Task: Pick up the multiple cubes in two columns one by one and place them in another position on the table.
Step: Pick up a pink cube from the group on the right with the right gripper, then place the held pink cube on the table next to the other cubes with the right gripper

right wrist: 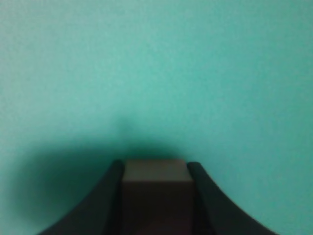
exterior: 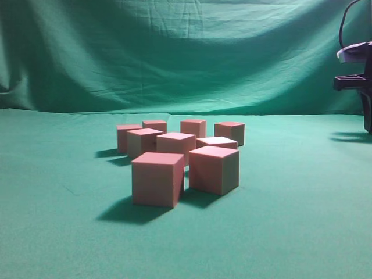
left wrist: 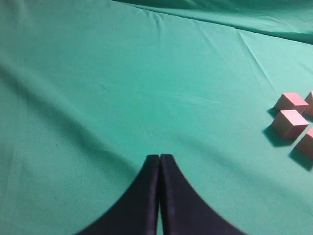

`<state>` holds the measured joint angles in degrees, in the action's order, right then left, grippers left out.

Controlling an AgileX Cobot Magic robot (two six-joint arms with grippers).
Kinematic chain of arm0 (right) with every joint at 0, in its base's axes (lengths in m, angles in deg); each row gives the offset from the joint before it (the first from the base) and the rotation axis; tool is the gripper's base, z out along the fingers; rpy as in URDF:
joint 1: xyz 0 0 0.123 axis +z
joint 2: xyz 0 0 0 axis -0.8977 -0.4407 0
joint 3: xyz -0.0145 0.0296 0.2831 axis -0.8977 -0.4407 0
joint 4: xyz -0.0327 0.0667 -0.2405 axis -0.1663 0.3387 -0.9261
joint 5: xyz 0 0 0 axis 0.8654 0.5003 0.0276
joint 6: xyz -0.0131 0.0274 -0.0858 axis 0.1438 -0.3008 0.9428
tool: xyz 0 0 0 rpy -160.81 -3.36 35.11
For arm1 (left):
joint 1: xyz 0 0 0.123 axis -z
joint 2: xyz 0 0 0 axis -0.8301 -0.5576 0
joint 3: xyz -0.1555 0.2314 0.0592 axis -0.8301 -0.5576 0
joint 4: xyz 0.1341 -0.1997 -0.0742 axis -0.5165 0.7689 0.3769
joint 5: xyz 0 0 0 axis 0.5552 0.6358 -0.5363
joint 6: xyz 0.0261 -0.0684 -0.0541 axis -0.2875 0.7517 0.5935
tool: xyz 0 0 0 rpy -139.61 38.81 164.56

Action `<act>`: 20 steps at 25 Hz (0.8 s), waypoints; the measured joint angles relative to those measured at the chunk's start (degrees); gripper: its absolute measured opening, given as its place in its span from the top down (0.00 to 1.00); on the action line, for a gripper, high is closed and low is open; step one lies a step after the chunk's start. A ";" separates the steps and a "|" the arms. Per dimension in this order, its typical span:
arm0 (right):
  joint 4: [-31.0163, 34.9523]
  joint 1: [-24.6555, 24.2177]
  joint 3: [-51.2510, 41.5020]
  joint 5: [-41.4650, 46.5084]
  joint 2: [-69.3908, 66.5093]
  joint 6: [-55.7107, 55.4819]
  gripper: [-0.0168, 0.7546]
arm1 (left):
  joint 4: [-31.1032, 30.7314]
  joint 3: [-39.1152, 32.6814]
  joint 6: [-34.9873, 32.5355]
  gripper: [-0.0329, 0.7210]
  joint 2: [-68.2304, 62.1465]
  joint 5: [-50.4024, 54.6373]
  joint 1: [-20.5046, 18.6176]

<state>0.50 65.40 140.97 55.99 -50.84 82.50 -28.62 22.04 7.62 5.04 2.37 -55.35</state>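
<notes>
Several salmon-pink cubes (exterior: 157, 179) stand in a loose cluster on the teal table (exterior: 290, 226), in the middle of the exterior view. Four of them also show at the right edge of the left wrist view (left wrist: 289, 122). My left gripper (left wrist: 160, 157) is shut and empty, over bare cloth well to the left of the cubes. My right gripper (right wrist: 154, 166) is shut on one cube (right wrist: 156, 191), dark in shadow, held low over bare cloth. The right gripper's jaws show in part at the far right edge of the exterior view.
A wrinkled green backdrop (exterior: 174, 52) hangs behind the table. Part of a dark arm (exterior: 356, 70) stands at the far right edge of the exterior view, casting a shadow on the cloth.
</notes>
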 joint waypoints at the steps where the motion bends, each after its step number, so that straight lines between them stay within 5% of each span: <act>1: 0.24 0.00 0.61 0.68 0.00 0.00 0.65 | 0.00 0.00 0.00 0.96 0.00 0.00 0.00; 9: 1.09 2.10 9.54 12.80 6.84 0.21 0.65 | 0.00 0.00 0.00 0.96 0.00 0.00 0.00; 20: 3.16 16.69 7.03 18.07 24.61 -0.18 0.65 | 0.00 0.00 0.00 0.96 0.00 0.00 0.00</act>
<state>3.66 82.08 148.00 74.06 -26.23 82.32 -28.62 22.04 7.62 5.04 2.37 -55.35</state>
